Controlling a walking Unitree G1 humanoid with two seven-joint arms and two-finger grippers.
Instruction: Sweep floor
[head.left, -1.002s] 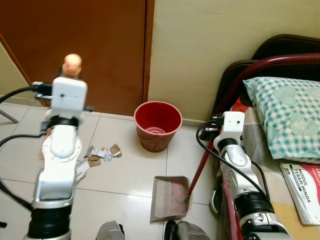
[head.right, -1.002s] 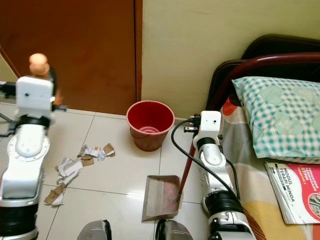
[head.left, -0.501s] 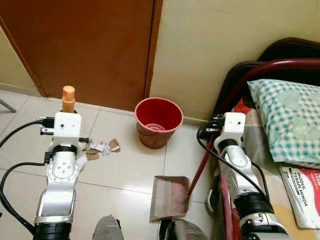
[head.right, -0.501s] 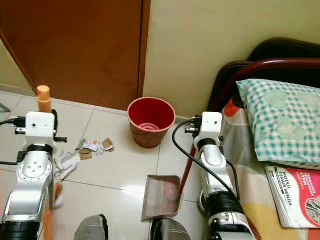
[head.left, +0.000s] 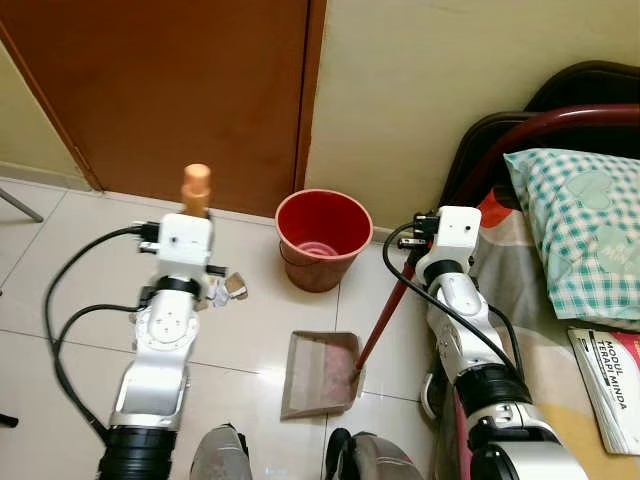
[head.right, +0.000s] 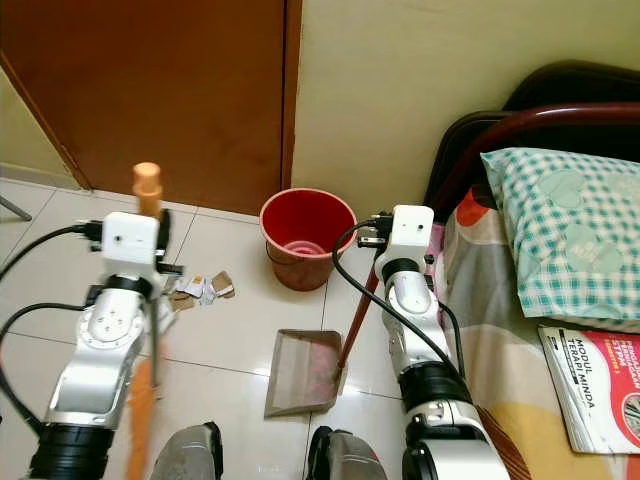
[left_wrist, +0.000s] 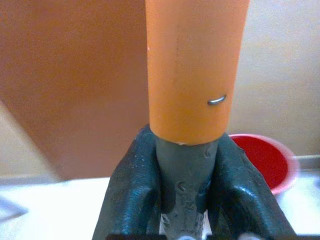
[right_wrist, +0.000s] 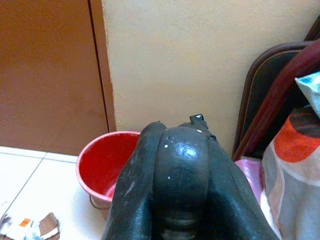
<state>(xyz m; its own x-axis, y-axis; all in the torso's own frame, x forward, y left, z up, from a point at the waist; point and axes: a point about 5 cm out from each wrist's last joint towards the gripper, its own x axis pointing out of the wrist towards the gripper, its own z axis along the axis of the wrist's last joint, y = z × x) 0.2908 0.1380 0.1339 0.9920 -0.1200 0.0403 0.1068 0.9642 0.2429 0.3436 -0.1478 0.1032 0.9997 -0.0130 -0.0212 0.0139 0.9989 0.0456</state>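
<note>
Left fingers clamped round broom handle; right fingers closed on dustpan handle

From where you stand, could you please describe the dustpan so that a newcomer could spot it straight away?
Start at the brown door and drop to the red bucket on the tiled floor beside it. Just in front of the bucket, nearer the robot, lies the dustpan, a flat brownish tray with a thin red handle slanting up towards the right gripper. Unlike the round bucket, it is flat and angular.
</note>
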